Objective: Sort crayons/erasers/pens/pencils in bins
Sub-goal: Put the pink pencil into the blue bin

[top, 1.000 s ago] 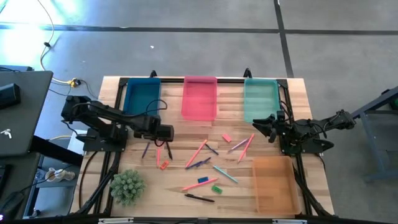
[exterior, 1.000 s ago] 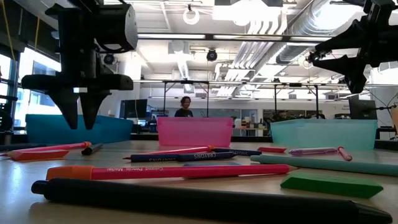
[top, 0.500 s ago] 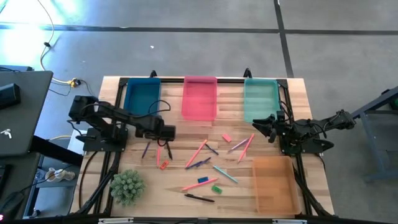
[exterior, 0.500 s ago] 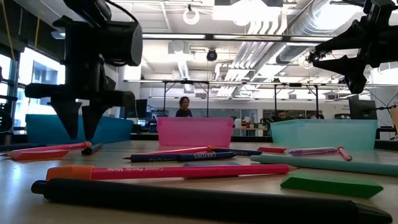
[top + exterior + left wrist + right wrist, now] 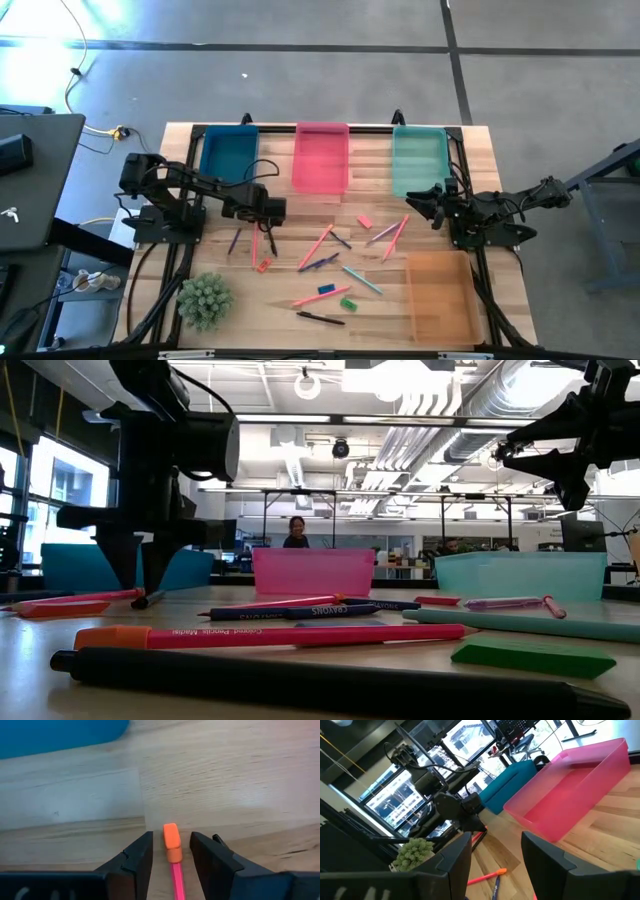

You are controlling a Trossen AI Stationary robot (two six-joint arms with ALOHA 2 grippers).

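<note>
Pink pencil (image 5: pixel 175 879) between left end effector (image 5: pixel 170 856) fingers

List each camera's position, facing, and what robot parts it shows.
High: overhead, straight down; both arms, left gripper, pink bin.
Low: table height, level; left gripper hanging over the pink pencil.
Left wrist: down between open fingers at the pencil.
Right wrist: across table past own fingers.
Shared: pink bin, in all but left wrist.
</note>
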